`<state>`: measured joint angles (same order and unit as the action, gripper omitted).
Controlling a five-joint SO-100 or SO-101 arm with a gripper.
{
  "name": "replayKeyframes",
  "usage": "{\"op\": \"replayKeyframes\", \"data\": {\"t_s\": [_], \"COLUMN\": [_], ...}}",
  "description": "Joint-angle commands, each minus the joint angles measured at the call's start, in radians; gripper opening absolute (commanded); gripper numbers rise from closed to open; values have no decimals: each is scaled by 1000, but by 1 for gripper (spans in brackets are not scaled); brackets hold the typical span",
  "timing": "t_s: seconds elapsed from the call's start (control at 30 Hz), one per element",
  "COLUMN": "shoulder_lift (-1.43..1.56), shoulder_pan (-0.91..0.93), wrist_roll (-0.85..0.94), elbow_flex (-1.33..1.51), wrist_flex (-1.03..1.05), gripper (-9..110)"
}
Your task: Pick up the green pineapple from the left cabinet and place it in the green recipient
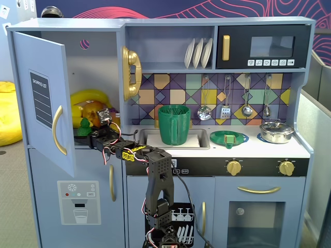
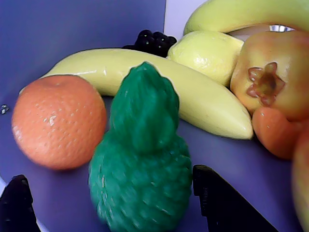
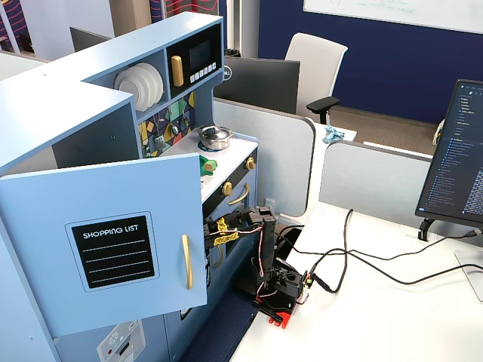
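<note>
The green pineapple [image 2: 145, 159] stands upright on the shelf floor of the left cabinet [image 1: 46, 103], whose door is swung open. In the wrist view my gripper [image 2: 111, 176] is open, with one black finger [image 2: 19, 203] well left of the pineapple and the other [image 2: 222, 203] close by its right side. In a fixed view the pineapple [image 1: 84, 124] shows on the shelf with my gripper [image 1: 85, 133] reaching in to it. The green recipient [image 1: 174, 124] stands in the sink, to the right. In a fixed view the open cabinet door [image 3: 106, 241] hides the gripper.
On the shelf around the pineapple lie an orange [image 2: 58, 121], a banana [image 2: 193, 96], a lemon [image 2: 207, 48], dark grapes [image 2: 152, 41] and an orange-red fruit [image 2: 270, 77]. A flat green dish [image 1: 228, 138] and a steel pot [image 1: 275, 132] sit on the counter.
</note>
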<state>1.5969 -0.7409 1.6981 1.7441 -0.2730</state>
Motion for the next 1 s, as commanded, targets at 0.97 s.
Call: {"op": "replayKeyframes", "data": {"t_s": [0.97], "shoulder_lift": [-51], "shoulder_pan": [-8], "wrist_roll": [40], "elbow_flex": [-160], "wrist_flex": [17], "gripper": [0]}}
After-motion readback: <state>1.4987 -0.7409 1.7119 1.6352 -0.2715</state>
